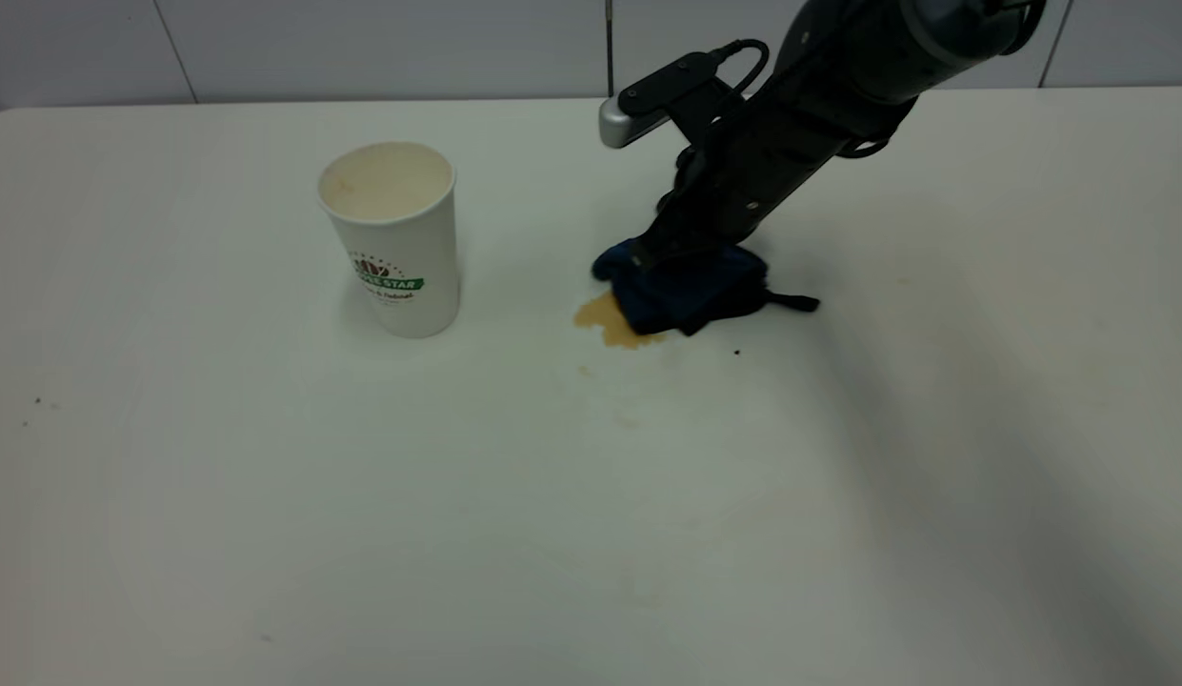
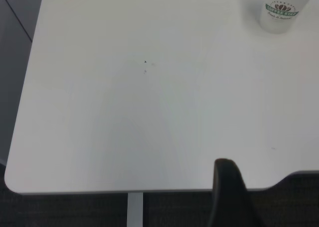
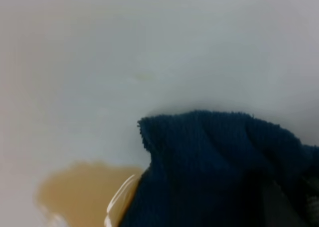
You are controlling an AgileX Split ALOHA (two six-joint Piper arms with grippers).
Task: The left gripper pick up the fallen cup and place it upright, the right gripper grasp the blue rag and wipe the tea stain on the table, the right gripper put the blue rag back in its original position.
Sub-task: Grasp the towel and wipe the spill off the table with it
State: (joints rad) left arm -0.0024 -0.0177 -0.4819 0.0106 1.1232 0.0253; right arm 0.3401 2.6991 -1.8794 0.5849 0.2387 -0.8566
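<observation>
Rag-clamped right pincer presses the blue rag on the counter, the tea stain touching its cup-side edge; left pincer's part open and empty.

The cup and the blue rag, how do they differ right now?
The cup is white paper with a green logo; the blue rag is dark navy cloth. The cup stands upright and rigid, while the rag lies bunched and low. The cup stands free and clear of the tea stain; the rag is pressed down by the right gripper and overlaps the stain's edge. Both rest on the table.
</observation>
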